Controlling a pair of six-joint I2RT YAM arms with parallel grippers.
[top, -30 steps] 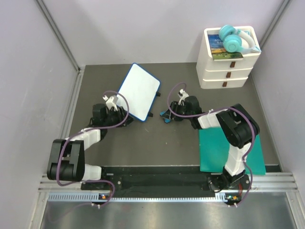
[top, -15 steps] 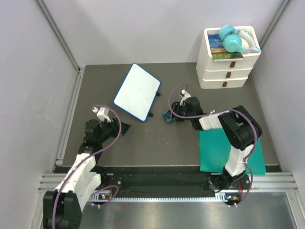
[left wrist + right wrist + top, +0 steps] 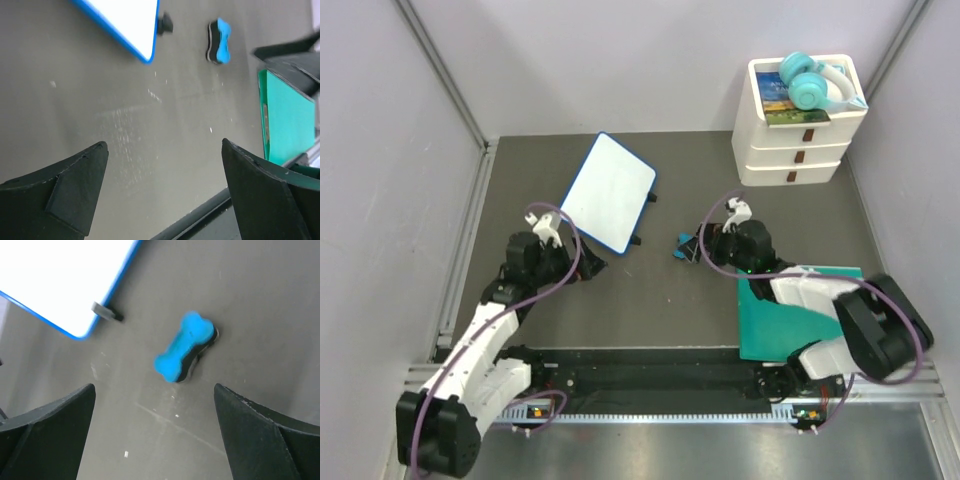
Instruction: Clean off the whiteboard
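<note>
Your whiteboard (image 3: pixel 610 192) sits left of centre on the dark surface (image 3: pixel 650 290), turned at an angle, its face reading plain white. The blue rim and one small black foot (image 3: pixel 165 22) show in the left wrist view.

- Blue bone-shaped eraser (image 3: pixel 684 245) lies on the surface just right of the board's near corner, apart from it.
- Your right hand (image 3: pixel 705 243) is just beside the eraser. Fingers are spread wide and grip nothing.
- Your left hand (image 3: pixel 588 265) is near the board's near edge, jaws fully parted and empty, not touching the board.
- Teal mat (image 3: pixel 770 335) lies at near right, partly under the right arm.
- White drawer unit (image 3: pixel 790 150) stands at far right, with teal headphones (image 3: pixel 810 82) on top.
</note>
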